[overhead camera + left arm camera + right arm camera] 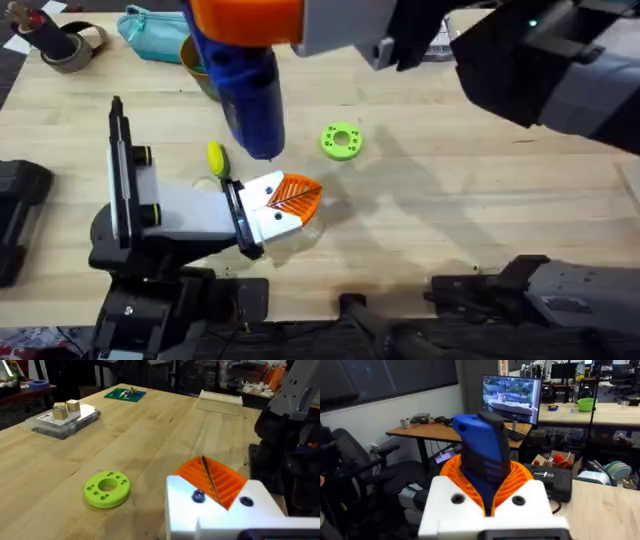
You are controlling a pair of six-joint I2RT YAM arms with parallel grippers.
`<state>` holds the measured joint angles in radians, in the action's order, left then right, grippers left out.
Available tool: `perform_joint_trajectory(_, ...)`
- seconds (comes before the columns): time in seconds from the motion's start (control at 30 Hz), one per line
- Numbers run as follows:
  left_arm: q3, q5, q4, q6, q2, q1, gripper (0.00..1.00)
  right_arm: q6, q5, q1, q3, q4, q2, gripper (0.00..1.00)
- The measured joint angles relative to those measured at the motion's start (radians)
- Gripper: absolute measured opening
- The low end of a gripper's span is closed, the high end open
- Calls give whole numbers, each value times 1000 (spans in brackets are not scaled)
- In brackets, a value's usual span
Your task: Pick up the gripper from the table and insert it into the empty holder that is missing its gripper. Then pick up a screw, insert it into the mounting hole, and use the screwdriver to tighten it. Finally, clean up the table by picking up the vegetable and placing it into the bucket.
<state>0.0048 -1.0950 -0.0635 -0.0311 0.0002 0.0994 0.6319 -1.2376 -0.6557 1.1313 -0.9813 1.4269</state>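
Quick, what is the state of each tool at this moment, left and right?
Left tool: shut, orange pads pressed together, holding nothing.
Right tool: shut on the screwdriver, held up above the table.

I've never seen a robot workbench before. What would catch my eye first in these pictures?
Probably the bright-blue screwdriver, held up above the wooden table between the right gripper's orange pads. Below it the left gripper, white with orange pads, rests low near the table's middle. Beside it lies a lime-green ring with holes.
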Motion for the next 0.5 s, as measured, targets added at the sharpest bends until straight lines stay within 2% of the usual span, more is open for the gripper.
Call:
perform_joint_trajectory(0.2,0,0,0,0,0,0,17,-10,-21,-4,0,-4,0,40)
perform_joint_trajectory(0.5,0,0,0,0,0,0,17,-117,-68,-38,0,-17,0,40)
